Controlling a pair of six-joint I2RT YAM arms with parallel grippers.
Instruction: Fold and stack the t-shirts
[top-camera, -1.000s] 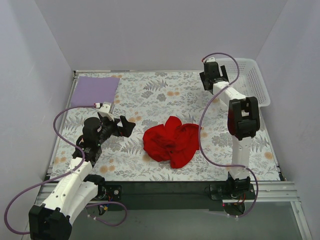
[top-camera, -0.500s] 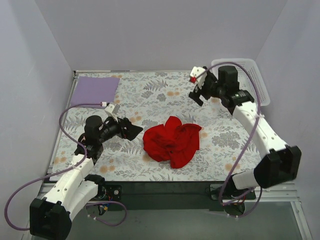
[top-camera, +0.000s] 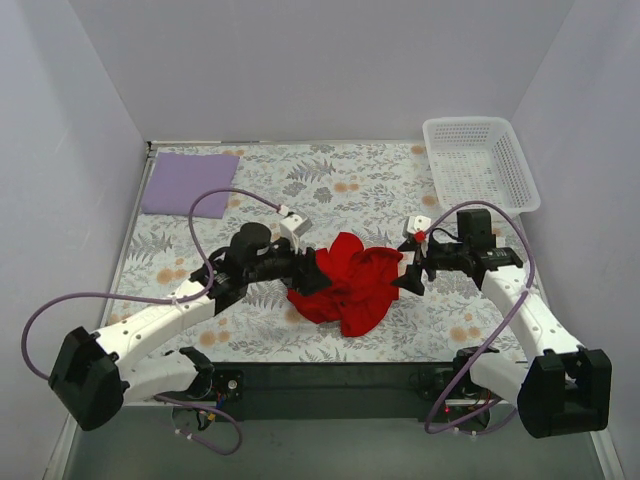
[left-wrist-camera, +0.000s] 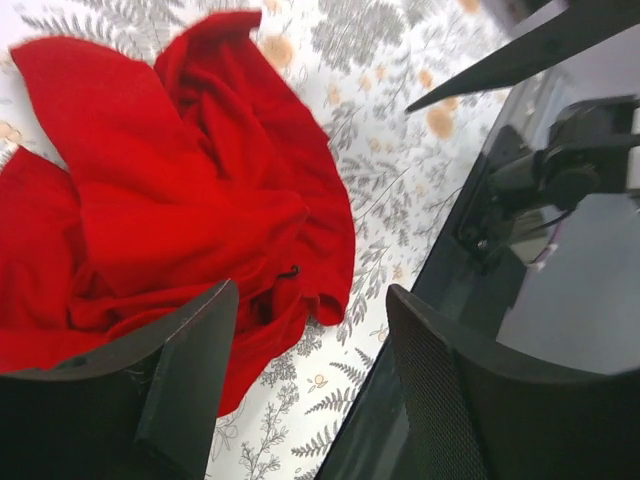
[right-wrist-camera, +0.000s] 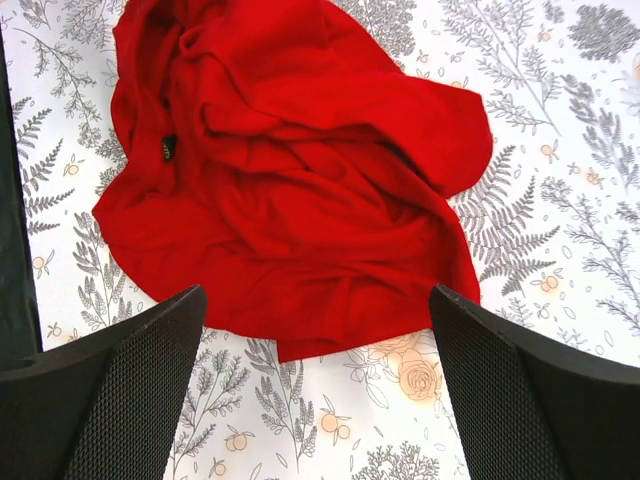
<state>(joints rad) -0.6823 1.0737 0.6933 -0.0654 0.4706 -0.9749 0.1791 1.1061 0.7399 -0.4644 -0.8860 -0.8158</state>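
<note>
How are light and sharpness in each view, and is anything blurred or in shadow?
Top view: soft, even light, no glare; the red shirt is sharp, its folds shaded only lightly. Left wrist view: shirt sharp, the left fingers near the lens dark and slightly soft. Right wrist view: shirt and floral cloth crisp; the right fingers dark, their mesh texture visible.

Crumpled t-shirt (top-camera: 345, 285) centre; folded t-shirt (top-camera: 188, 182) back-left; basket (top-camera: 470, 122) back-right.

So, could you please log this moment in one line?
red t-shirt: crumpled, centre; lavender t-shirt: flat, far-left corner; left end effector: open, its left edge; right end effector: open, its right edge
</note>
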